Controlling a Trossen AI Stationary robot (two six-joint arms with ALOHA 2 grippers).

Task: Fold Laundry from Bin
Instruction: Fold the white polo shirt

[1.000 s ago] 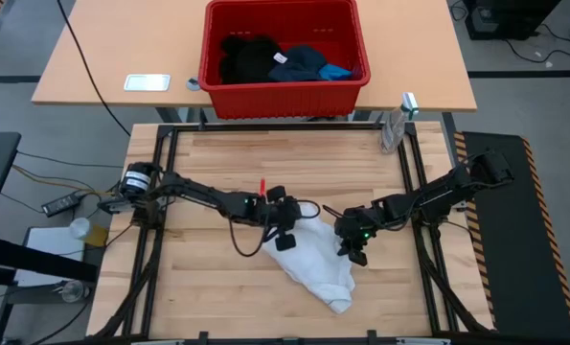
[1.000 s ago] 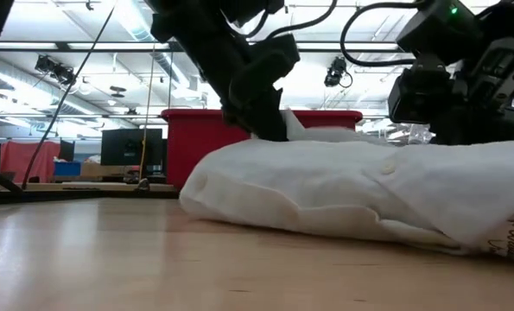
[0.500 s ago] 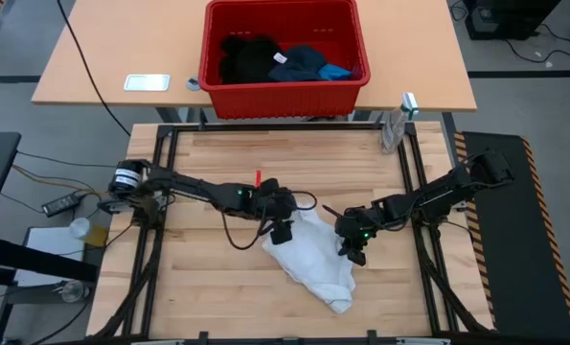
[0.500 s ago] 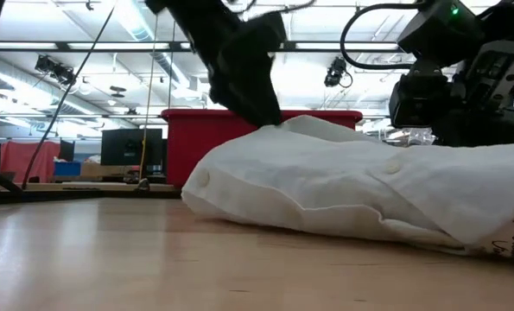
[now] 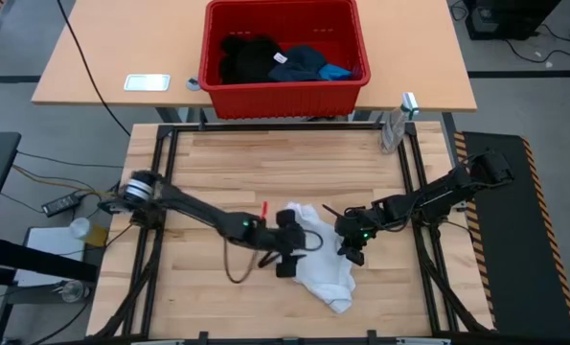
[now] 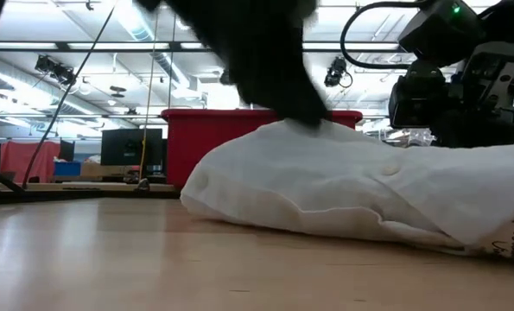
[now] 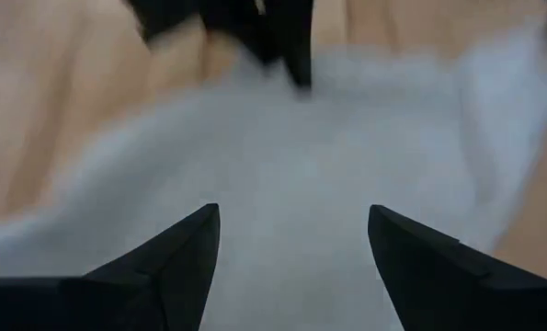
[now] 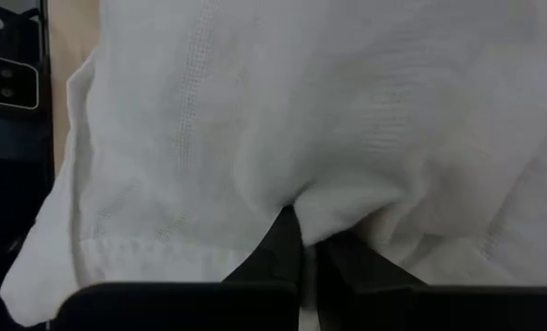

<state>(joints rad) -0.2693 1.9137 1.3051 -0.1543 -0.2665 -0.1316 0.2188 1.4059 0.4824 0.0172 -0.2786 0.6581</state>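
On the tabletop (image 5: 208, 172), left gripper (image 7: 291, 244) gapes over the white garment (image 5: 321, 268), right gripper (image 8: 302, 267) pinches it; only overhead shows the far bin's dark clothes (image 5: 265, 59).

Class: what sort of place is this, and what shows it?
Probably a robotics lab or workshop: two robot arms on a framed wooden table, open industrial ceiling with strip lights, monitors in the background.
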